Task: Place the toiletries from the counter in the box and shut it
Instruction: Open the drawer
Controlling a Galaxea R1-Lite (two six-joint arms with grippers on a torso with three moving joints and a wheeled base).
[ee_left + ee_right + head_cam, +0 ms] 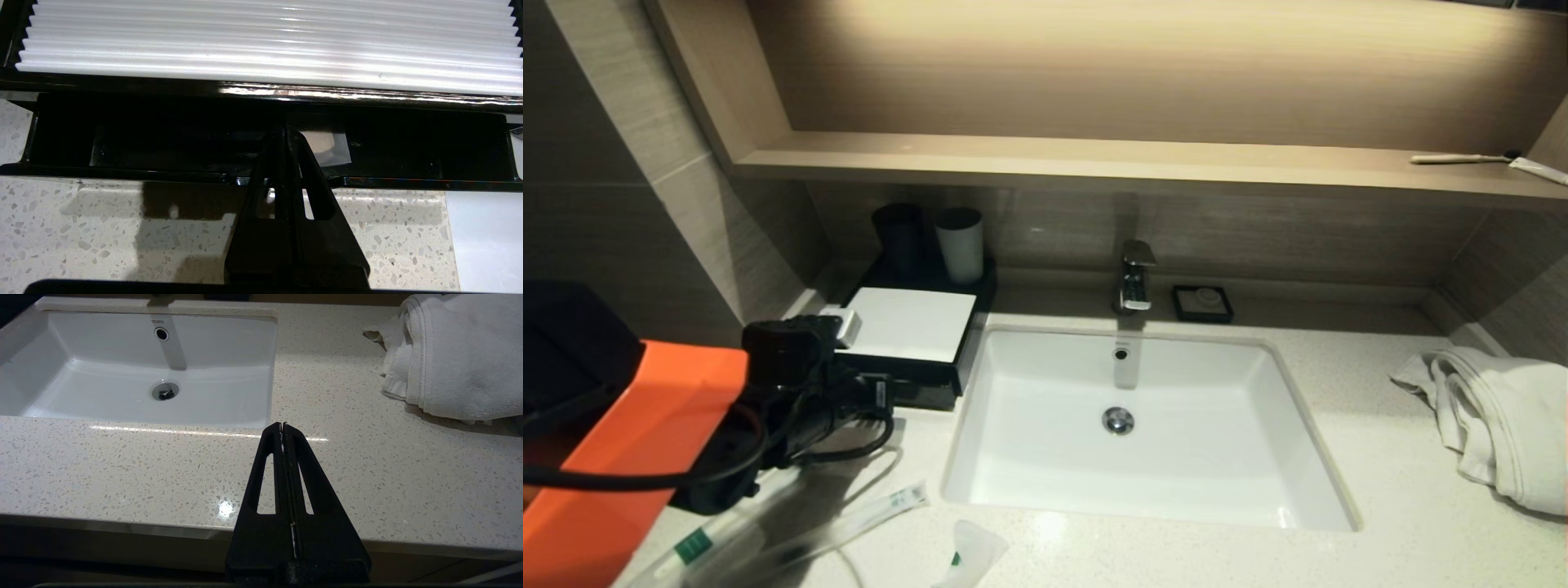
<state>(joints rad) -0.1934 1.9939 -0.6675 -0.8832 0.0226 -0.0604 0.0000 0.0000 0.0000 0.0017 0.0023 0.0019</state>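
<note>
The box (907,339), black with a white ribbed lid, stands on the tabletop (1380,498) left of the sink (1127,425), its front tray pulled open, likely to receive items. The left gripper (282,134), closed and empty, points into that tray. Wrapped toiletries (882,506) lie near the front edge. The right gripper (282,426), closed, idles above the tabletop's front edge.
</note>
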